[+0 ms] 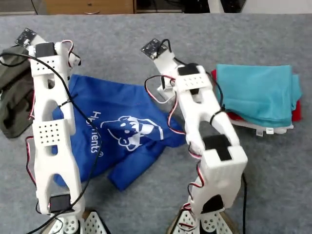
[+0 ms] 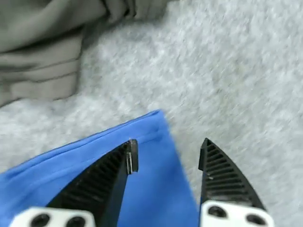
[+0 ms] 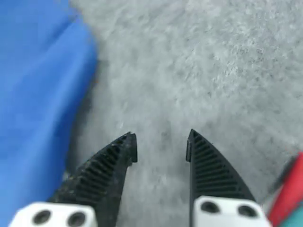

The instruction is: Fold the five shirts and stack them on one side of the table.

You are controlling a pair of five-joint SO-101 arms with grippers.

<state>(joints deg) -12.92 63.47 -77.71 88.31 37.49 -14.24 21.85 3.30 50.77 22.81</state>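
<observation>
A blue shirt [image 1: 122, 131] with a white print lies spread and rumpled on the grey table between the two arms. In the left wrist view my left gripper [image 2: 168, 150] is open just above a corner of the blue shirt [image 2: 94, 165]. My right gripper [image 3: 161, 142] is open over bare grey cloth, with the blue shirt's edge [image 3: 38, 85] to one side. An olive-grey shirt [image 1: 12, 95] lies crumpled at the far left; it also shows beyond the left gripper as the olive-grey shirt [image 2: 42, 52]. A stack of folded shirts [image 1: 261, 97], teal on top of red and white, sits at the right.
The table [image 1: 273, 175] is covered in grey carpet-like fabric. Wooden furniture [image 1: 87, 6] runs along the far edge. Both arm bases stand at the near edge. Bare table shows at the near right, below the stack.
</observation>
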